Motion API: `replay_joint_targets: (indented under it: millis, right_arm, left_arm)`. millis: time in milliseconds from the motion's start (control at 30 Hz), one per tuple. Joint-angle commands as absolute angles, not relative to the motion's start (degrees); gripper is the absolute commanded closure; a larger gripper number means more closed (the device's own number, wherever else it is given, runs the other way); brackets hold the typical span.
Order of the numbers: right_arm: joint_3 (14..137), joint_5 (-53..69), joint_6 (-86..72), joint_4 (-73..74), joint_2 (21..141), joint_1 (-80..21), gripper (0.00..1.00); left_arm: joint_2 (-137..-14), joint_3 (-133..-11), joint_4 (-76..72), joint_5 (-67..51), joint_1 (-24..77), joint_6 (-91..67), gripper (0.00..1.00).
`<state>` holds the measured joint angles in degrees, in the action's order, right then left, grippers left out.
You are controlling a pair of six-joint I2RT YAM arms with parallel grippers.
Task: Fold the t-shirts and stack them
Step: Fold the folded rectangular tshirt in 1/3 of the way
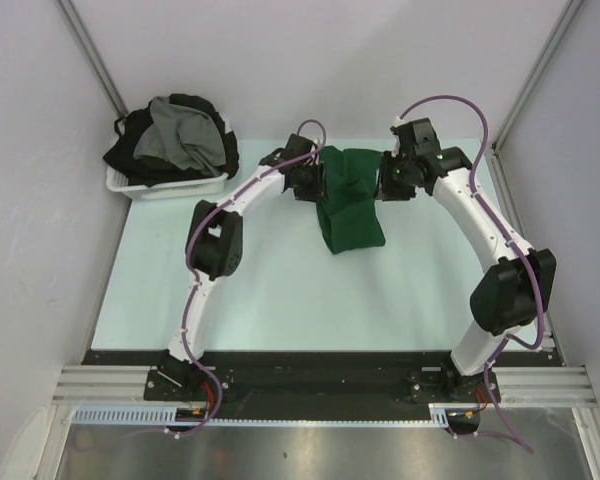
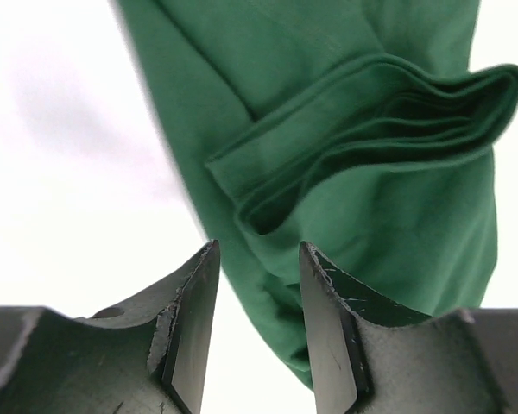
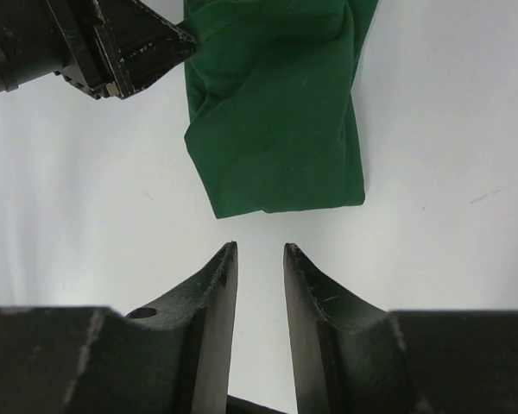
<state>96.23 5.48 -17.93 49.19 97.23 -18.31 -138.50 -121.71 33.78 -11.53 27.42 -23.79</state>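
Observation:
A dark green t-shirt (image 1: pixel 348 205) lies folded into a narrow bundle at the middle back of the table. My left gripper (image 1: pixel 322 184) sits at its left edge, open. In the left wrist view the shirt's layered folds (image 2: pixel 371 198) fill part of the frame, and its lower edge reaches between the left gripper's (image 2: pixel 257 250) parted fingers. My right gripper (image 1: pixel 383 183) hovers high above the table, open and empty. In the right wrist view the right gripper (image 3: pixel 260 248) is just short of the shirt's (image 3: pixel 276 112) near edge. A grey t-shirt (image 1: pixel 185 135) and black t-shirts (image 1: pixel 130 155) are heaped in the basket.
A white plastic basket (image 1: pixel 170 187) stands at the back left corner of the pale table (image 1: pixel 260 300). White walls close the sides and back. The left gripper's fingers (image 3: pixel 147 43) show at the top left of the right wrist view.

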Motion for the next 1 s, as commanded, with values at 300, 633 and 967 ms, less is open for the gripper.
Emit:
replay_joint_targets:
  millis: [300,633,967]
  right_arm:
    - [95.4,5.7,-17.7,49.0,95.3,-18.5,0.68]
    - [95.8,6.5,-17.9,48.6,96.4,-18.5,0.68]
    - [95.5,6.9,-18.4,47.8,96.5,-19.1,0.68]
  left_arm:
    - [-142.0,-125.5,33.6,-10.5,26.4,-26.0,0.48]
    - [-139.9,-125.8,33.0,-11.9,26.5,-26.2,0.47]
    - [-138.1,-124.9,33.1,-12.3,26.7,-25.8,0.46]
